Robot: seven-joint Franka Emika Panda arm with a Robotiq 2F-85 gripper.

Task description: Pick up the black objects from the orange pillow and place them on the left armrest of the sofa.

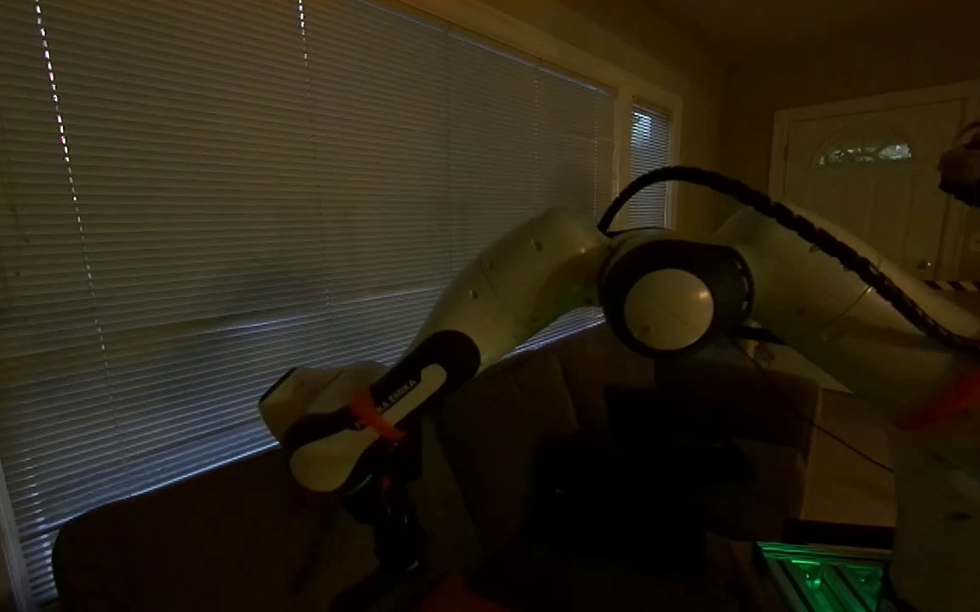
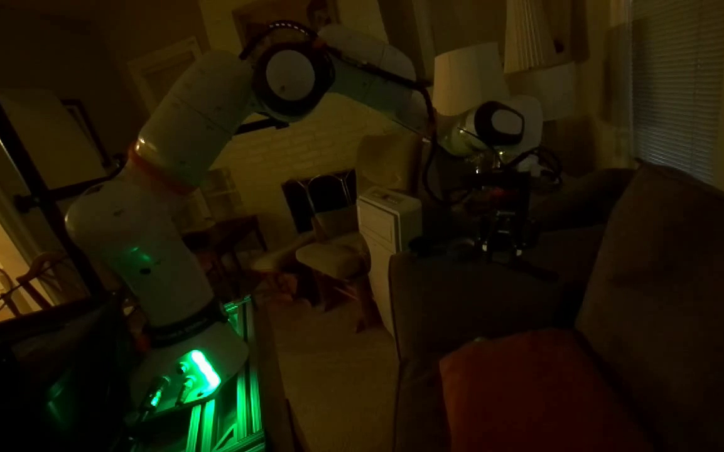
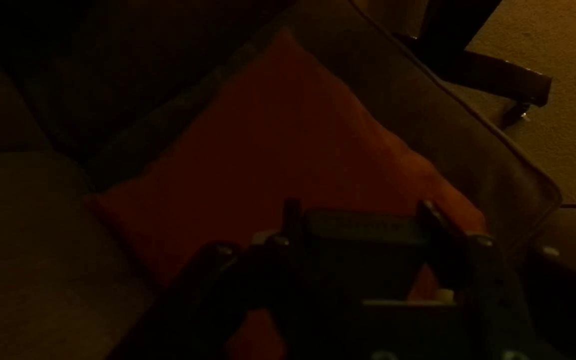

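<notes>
The picture is very dark. My gripper (image 3: 360, 207) is shut on a black box-shaped object (image 3: 362, 226) in the wrist view; the object fills the gap between the fingertips. The orange pillow (image 3: 278, 135) lies on the sofa (image 3: 18, 280) seat beyond the fingers, and no black object shows on its visible part. In an exterior view the gripper (image 2: 503, 245) is over the sofa's far armrest (image 2: 462, 295), with the pillow (image 2: 525, 395) nearer the camera. In an exterior view the gripper (image 1: 396, 557) is low by the sofa (image 1: 175, 535); only a sliver of the pillow (image 1: 460, 595) shows.
A dark shape (image 2: 443, 247) lies on the armrest top beside the gripper; what it is cannot be told. A white box-shaped appliance (image 2: 383, 220) stands against the armrest's outer side. The sofa back (image 2: 675, 263) rises beside the gripper. A dark stand leg (image 3: 497, 75) is by the seat edge.
</notes>
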